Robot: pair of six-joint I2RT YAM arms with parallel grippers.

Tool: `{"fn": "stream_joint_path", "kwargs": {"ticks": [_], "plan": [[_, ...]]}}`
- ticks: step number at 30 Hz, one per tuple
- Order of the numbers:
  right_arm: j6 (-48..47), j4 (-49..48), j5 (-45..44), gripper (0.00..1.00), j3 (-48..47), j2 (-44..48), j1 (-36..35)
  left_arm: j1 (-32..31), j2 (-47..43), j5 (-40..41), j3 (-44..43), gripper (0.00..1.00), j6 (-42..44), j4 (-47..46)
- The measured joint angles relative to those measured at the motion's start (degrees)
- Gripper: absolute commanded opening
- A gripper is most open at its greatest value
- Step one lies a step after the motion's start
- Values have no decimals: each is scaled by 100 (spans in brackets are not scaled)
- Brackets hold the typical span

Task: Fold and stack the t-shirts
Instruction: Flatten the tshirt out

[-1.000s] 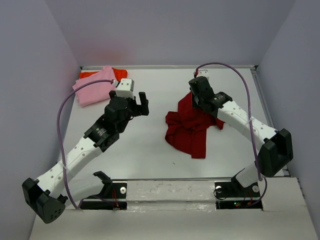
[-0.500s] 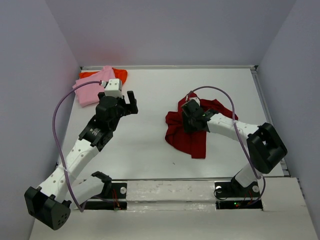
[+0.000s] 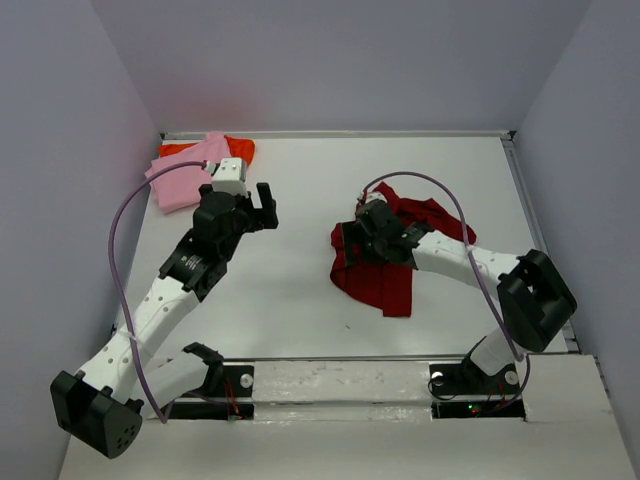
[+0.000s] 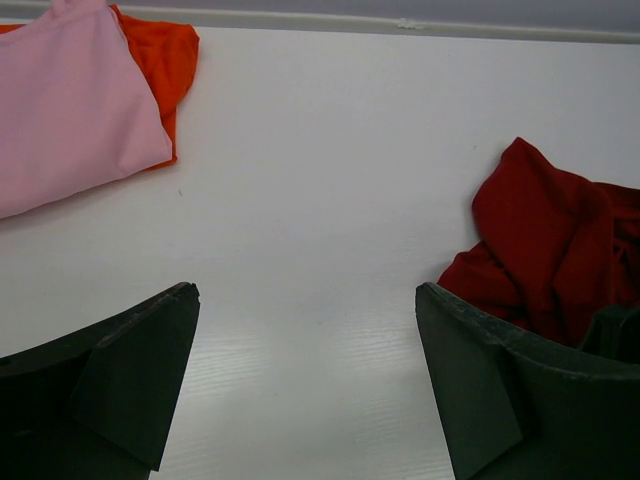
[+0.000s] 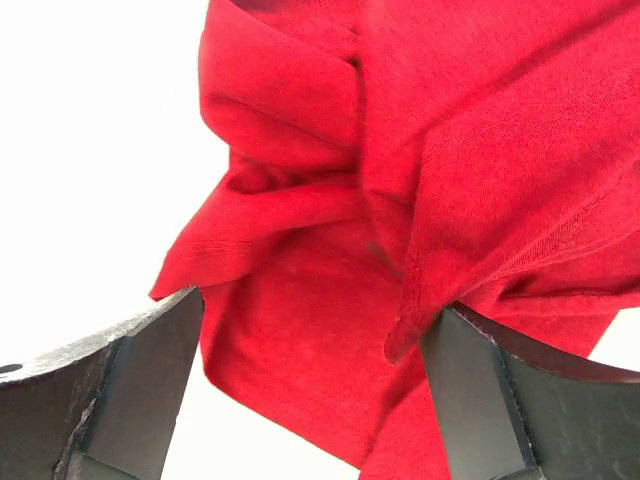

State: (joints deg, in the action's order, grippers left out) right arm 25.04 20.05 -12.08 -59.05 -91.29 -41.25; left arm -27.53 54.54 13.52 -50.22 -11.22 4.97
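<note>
The dark red t-shirt (image 3: 385, 270) lies crumpled on the table right of centre. My right gripper (image 3: 368, 240) is low over its upper part, jaws open. In the right wrist view, folds of the red cloth (image 5: 400, 150) lie loose between and beyond the right gripper (image 5: 315, 380); one fold edge rests against the right finger. The light pink t-shirt (image 3: 185, 180) lies folded on the bright orange one (image 3: 240, 150) at the far left corner. My left gripper (image 3: 245, 212) hangs open and empty near them. In its wrist view the left gripper (image 4: 305, 380) frames bare table, with pink (image 4: 70, 110), orange (image 4: 160, 60) and red (image 4: 550, 240) shirts around.
The white table (image 3: 300, 290) is walled by purple panels at the back and both sides. A raised rail (image 3: 340, 133) runs along the far edge. Purple cables loop over each arm. The arm bases sit on the near edge.
My right gripper came down and left from the back, lowered the red shirt onto the table and opened, letting the cloth go. The left gripper drew back to the left.
</note>
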Motion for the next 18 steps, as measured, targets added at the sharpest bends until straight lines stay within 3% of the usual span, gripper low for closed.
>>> {"fn": "stream_joint_path", "kwargs": {"ticks": [11, 18], "plan": [[22, -619, 310, 92, 214, 365, -127, 28, 15, -55, 2, 99, 2, 0], [52, -896, 369, 92, 72, -903, -160, 28, 13, -72, 2, 99, 2, 0]]}}
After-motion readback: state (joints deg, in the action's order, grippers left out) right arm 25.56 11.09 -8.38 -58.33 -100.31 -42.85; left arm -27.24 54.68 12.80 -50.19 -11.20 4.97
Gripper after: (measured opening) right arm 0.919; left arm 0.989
